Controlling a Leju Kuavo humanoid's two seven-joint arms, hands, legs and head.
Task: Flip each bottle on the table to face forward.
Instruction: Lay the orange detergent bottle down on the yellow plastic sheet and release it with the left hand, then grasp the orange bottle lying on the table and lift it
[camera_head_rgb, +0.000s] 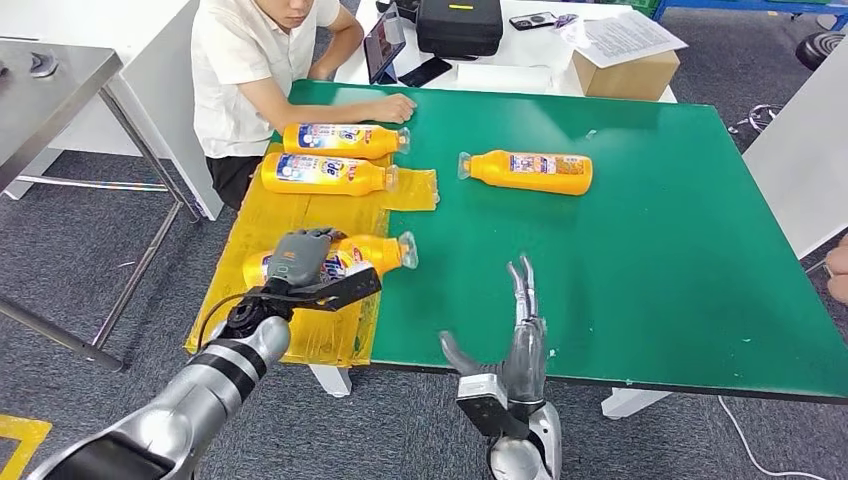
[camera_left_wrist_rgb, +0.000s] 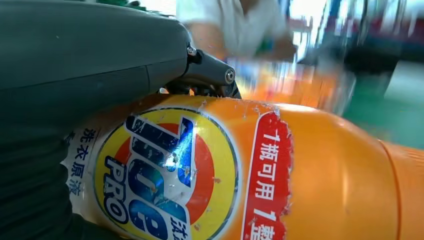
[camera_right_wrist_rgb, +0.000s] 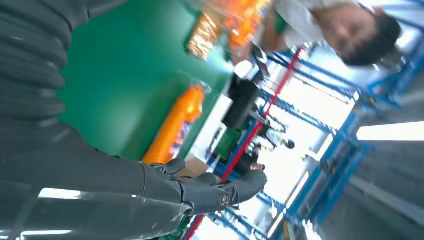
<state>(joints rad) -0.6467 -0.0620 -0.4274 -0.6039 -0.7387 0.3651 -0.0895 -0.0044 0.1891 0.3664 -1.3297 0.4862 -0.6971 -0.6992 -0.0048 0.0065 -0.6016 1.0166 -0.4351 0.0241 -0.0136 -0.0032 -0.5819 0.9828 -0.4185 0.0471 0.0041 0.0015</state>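
Several orange detergent bottles lie on their sides. Two, a far one (camera_head_rgb: 340, 139) and one just in front of it (camera_head_rgb: 325, 174), rest on the yellow mat (camera_head_rgb: 290, 215) with their labels up. A third (camera_head_rgb: 530, 171) lies alone on the green table (camera_head_rgb: 650, 250) and also shows in the right wrist view (camera_right_wrist_rgb: 175, 125). My left hand (camera_head_rgb: 300, 262) grips the nearest bottle (camera_head_rgb: 368, 252) around its body on the mat; up close its round label (camera_left_wrist_rgb: 165, 175) faces the camera under my hand (camera_left_wrist_rgb: 75, 75). My right hand (camera_head_rgb: 520, 335) stands open at the table's near edge, its fingers (camera_right_wrist_rgb: 220, 190) straight and holding nothing.
A person in a white shirt (camera_head_rgb: 250, 70) sits at the far left corner, one hand (camera_head_rgb: 395, 105) resting on the green top. Behind are a cardboard box (camera_head_rgb: 625, 72), a black case (camera_head_rgb: 458, 25) and a tablet (camera_head_rgb: 383, 45). A grey metal table (camera_head_rgb: 50, 80) stands to the left.
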